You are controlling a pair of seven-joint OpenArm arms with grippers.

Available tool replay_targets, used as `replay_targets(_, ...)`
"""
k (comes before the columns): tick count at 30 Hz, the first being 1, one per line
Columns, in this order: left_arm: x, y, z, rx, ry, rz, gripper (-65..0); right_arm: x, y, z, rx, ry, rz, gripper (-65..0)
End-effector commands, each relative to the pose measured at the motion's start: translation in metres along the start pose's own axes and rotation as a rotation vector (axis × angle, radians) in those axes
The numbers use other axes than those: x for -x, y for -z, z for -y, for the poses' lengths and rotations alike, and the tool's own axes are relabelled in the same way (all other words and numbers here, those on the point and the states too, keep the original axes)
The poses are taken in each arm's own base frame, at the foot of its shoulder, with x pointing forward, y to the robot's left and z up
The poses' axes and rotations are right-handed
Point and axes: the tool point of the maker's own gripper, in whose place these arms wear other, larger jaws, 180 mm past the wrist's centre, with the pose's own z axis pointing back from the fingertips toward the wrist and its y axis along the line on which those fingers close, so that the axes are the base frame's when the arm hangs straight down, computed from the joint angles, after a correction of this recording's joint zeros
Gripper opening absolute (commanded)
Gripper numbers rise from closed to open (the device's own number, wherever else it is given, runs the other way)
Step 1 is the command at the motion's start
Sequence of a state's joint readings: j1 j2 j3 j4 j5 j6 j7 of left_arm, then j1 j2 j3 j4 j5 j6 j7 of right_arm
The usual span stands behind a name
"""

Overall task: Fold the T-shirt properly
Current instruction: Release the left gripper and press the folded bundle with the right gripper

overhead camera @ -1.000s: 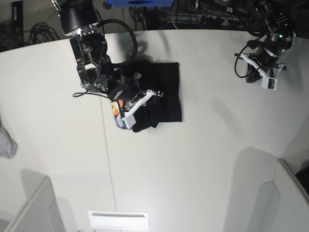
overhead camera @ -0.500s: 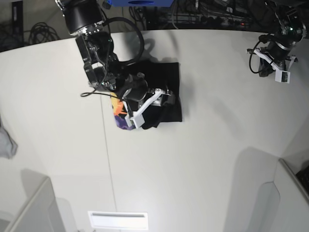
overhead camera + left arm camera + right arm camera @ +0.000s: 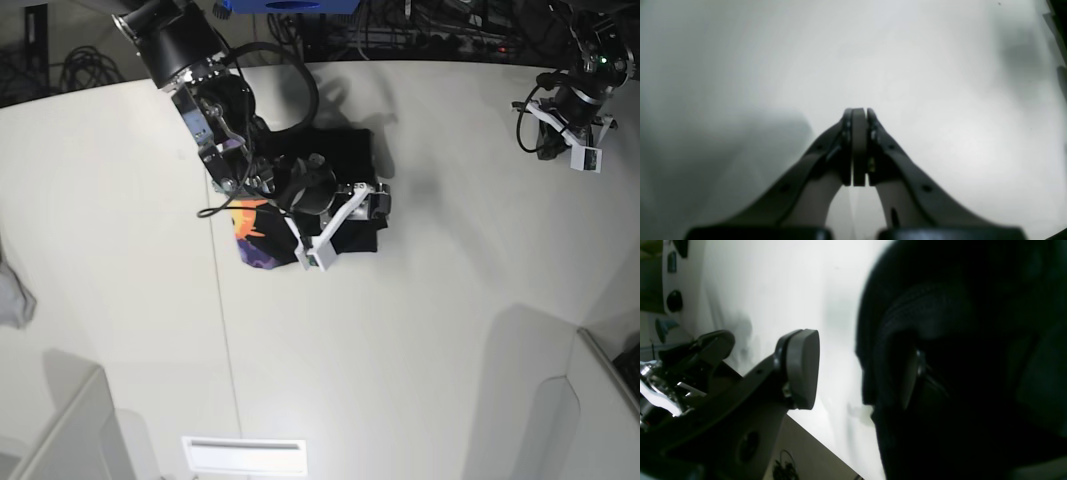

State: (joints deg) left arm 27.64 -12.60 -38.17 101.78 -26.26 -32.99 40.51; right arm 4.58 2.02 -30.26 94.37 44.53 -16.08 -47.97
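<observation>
The T-shirt [image 3: 330,165] lies folded in a black bundle at the table's upper middle, with its orange and purple print [image 3: 255,238] showing at the left edge. My right gripper [image 3: 352,215] hovers over the bundle's right part. In the right wrist view the right gripper [image 3: 857,373] is open: one pad [image 3: 801,368] stands over the bare table and the other finger [image 3: 910,380] rests against the T-shirt [image 3: 973,340] edge. My left gripper [image 3: 562,140] sits far off at the table's upper right. In the left wrist view the left gripper [image 3: 859,115] is shut on nothing.
A small grey cloth [image 3: 12,295] lies at the left edge. White partitions stand at the bottom left [image 3: 65,430] and bottom right [image 3: 590,400]. A white slot [image 3: 245,455] sits at the front edge. Cables and equipment [image 3: 420,30] run behind the table.
My right arm swung rightward across the T-shirt and its jaws opened, letting the fabric go. More of the print shows at the left. The left arm drew back to the upper right.
</observation>
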Motion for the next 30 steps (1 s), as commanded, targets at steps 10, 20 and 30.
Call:
replay_targets(10,-0.014,-0.003,-0.002,0.001,0.015,0.043,-65.0,0.006,0.015,-0.039,-0.064,-0.108,-0.044,-32.3)
replay_targets(20,-0.013,-0.003,-0.004,-0.004,0.019,0.04,-65.0,-0.023,-0.028,-0.082,-0.163,-0.272,0.084,-32.4)
replay_targets(30,-0.013,-0.003,-0.002,0.002,0.02,0.038,-65.0,-0.02,-0.057,0.005,0.009,-0.168,0.114,-65.0)
